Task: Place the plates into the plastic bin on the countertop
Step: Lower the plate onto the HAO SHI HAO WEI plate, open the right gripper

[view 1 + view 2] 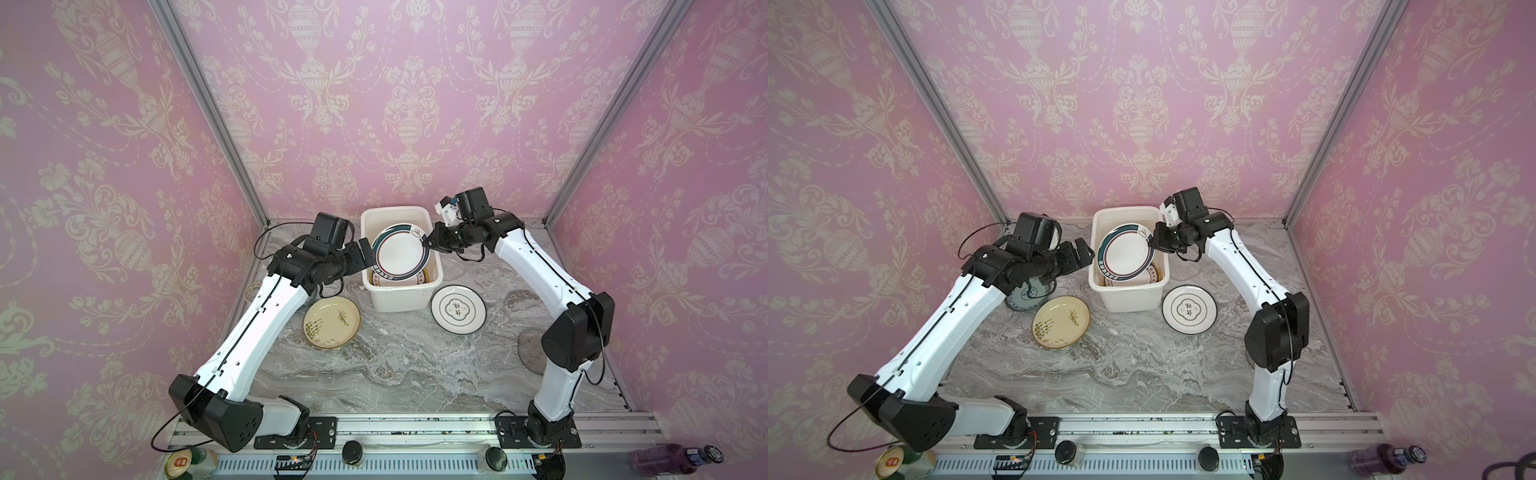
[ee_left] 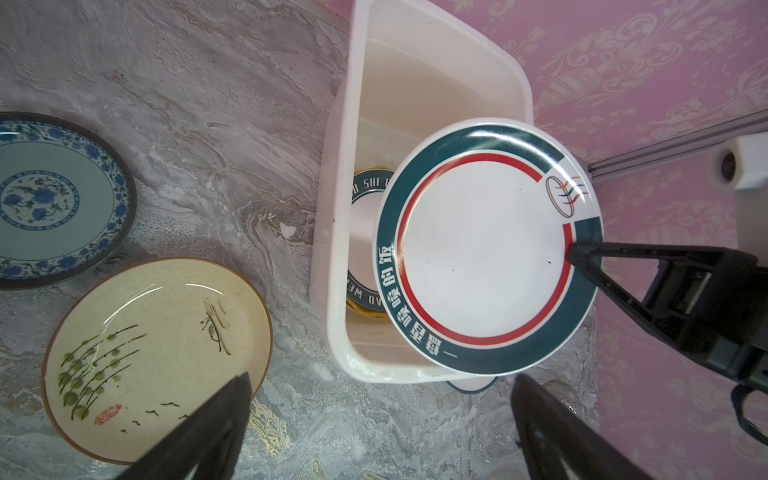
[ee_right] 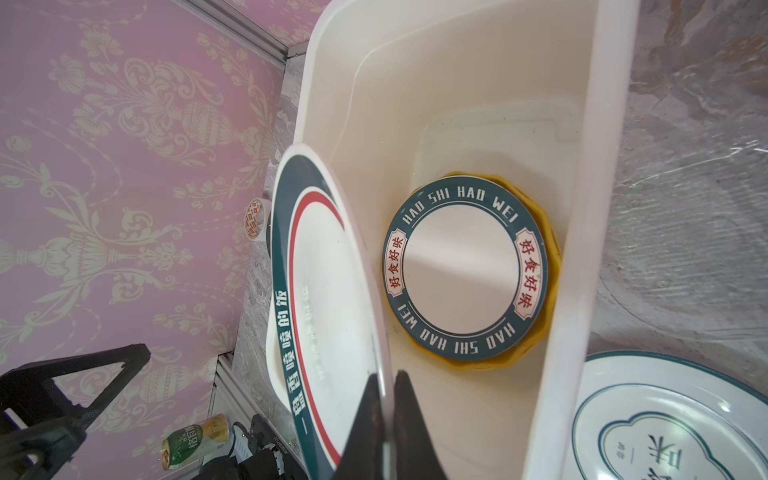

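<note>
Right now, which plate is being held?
The white plate with the green and red rim, tilted over the bin, pinched at its edge by the right gripper. The others lie flat.

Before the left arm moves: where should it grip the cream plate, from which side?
Probably grip the cream plate by its raised rim, from above at its near edge: it lies flat, face up, and the blue plate and plastic bin crowd its far side.
</note>
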You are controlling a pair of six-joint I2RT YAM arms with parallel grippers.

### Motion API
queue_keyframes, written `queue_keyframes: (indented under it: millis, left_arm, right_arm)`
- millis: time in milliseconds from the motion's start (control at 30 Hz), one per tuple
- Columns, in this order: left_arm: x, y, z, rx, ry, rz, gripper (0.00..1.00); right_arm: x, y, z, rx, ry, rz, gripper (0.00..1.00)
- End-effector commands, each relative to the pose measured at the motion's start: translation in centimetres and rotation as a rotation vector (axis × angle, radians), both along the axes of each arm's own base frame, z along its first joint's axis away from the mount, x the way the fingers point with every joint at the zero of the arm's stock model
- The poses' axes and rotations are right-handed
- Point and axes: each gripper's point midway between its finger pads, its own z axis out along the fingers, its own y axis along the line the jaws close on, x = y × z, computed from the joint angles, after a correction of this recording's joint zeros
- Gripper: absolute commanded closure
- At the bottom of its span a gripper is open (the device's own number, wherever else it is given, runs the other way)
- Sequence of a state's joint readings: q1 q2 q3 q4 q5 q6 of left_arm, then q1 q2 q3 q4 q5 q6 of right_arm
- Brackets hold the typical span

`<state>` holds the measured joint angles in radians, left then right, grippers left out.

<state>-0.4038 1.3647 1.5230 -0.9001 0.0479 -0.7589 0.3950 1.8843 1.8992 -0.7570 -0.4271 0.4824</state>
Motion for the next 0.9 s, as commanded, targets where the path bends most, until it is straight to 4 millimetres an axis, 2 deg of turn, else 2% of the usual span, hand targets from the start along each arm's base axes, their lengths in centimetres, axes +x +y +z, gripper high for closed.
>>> queue_keyframes:
  millis: [0,367,867]
  left_arm:
    - [0.2,-0.5,-0.2,-0.086,0.021,0.017,0.01]
    - [0.5,-0.4,-1.2,-0.073,0.049,0.014,0.01]
    - [0.9,-0.5,-2.0,-0.063,0.070,0.007,0.01]
  right_arm:
    - [0.4,0.6,0.1,-0.060,-0.031,0.054,1.00]
    - [0.5,1.3,-4.4,-0.211,0.007,0.166,1.00]
    - [0.5,2.1,-9.0,-0.257,0.072,0.222,1.00]
